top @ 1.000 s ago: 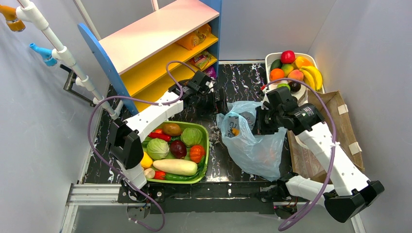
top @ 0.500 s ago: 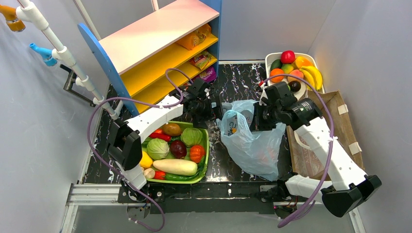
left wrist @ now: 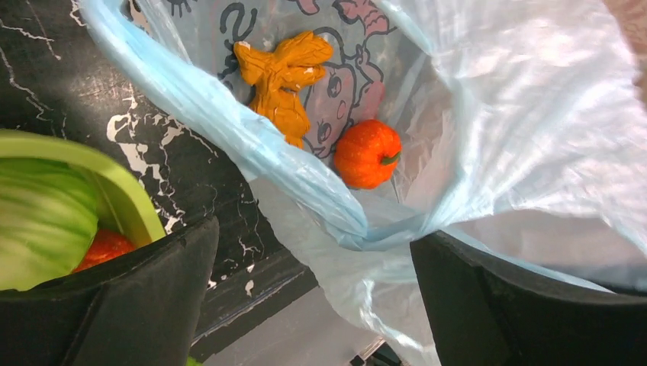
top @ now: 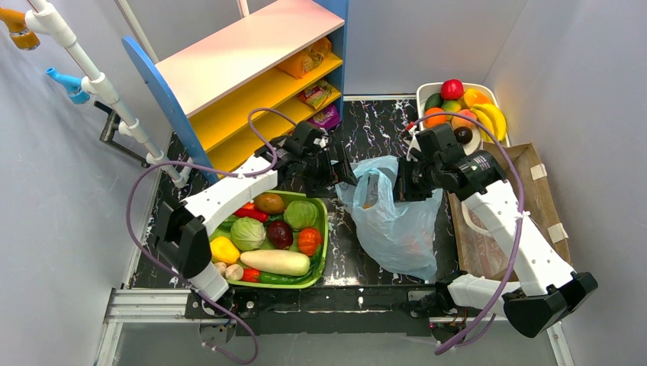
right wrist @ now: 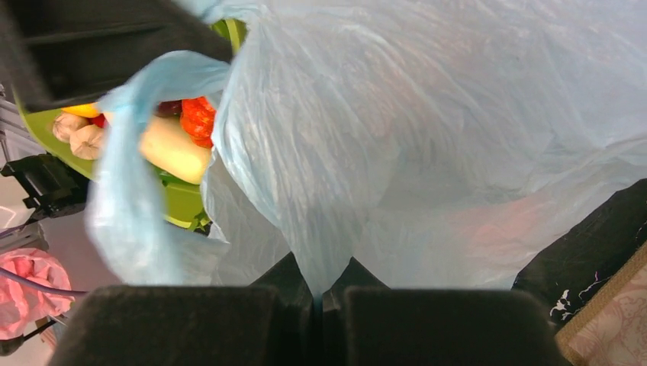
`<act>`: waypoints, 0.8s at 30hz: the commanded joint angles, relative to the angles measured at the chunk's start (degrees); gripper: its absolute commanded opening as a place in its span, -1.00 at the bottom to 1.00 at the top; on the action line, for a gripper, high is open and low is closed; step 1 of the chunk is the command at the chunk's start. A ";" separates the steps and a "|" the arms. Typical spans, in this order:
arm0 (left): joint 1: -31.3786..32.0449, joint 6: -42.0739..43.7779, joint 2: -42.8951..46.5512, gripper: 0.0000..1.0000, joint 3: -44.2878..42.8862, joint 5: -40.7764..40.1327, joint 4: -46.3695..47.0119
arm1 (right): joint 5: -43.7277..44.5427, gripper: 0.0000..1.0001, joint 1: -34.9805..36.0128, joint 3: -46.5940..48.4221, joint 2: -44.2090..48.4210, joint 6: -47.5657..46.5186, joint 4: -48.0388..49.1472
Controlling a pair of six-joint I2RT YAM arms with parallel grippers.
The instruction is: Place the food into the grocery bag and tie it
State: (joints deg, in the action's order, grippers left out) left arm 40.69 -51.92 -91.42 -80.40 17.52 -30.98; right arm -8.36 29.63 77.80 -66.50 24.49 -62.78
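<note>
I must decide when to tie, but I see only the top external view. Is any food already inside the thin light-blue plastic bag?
Observer: Yes. The left wrist view looks into the thin light-blue plastic bag. A small round orange fruit and a lumpy golden-brown piece lie in it.
Operator: Does the right gripper hold the bag?
Observer: Yes. In the right wrist view the right gripper is shut, with a fold of the bag's film pinched between its fingers.
Operator: And the left gripper?
Observer: The left gripper is open. The bag's rolled rim runs between its jaws, not clamped.
</note>
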 commanded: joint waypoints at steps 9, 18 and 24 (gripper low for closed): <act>0.07 -5.35 -4.69 0.96 0.02 1.84 0.40 | -2.65 -0.97 -0.36 3.43 0.44 1.15 3.60; 0.05 -9.06 -8.30 0.91 -1.90 0.58 -0.33 | -4.53 -0.97 -0.77 4.13 1.12 2.22 6.92; -0.09 -14.74 -8.18 0.78 -1.64 -3.40 -2.18 | -5.55 -0.97 -1.31 4.31 1.68 3.96 9.49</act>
State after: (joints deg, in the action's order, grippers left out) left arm 40.71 -62.30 -100.84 -80.40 17.26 -30.55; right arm -12.05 28.86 79.44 -66.41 26.94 -57.74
